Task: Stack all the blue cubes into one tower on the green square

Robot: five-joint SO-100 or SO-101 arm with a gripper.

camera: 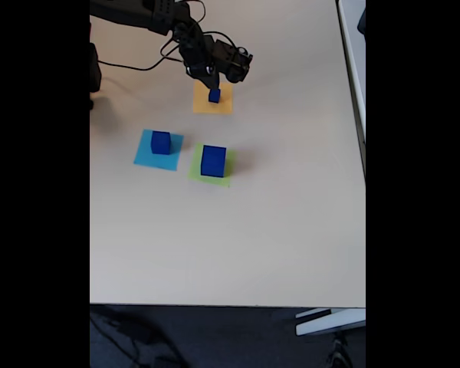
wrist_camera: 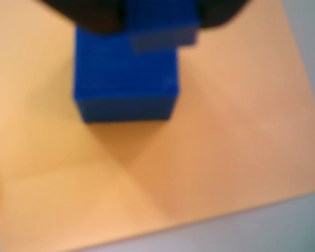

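In the wrist view a blue cube (wrist_camera: 123, 79) stands on the orange paper square (wrist_camera: 215, 152). A smaller blue cube (wrist_camera: 163, 26) sits at its top far edge, between the two dark fingers of my gripper (wrist_camera: 160, 16), which close in on it from both sides. The picture is blurred. In the fixed view the gripper (camera: 212, 79) hangs just over that cube (camera: 215, 95) on the orange square (camera: 225, 106). The largest blue cube (camera: 213, 160) stands on the green square (camera: 200, 175). Another blue cube (camera: 161, 142) rests on a light-blue square (camera: 147, 157).
The arm (camera: 138, 11) reaches in from the top left of the fixed view, with cables (camera: 138, 67) trailing on the table (camera: 238, 238). The table's right edge (camera: 363, 153) and front edge are far from the squares.
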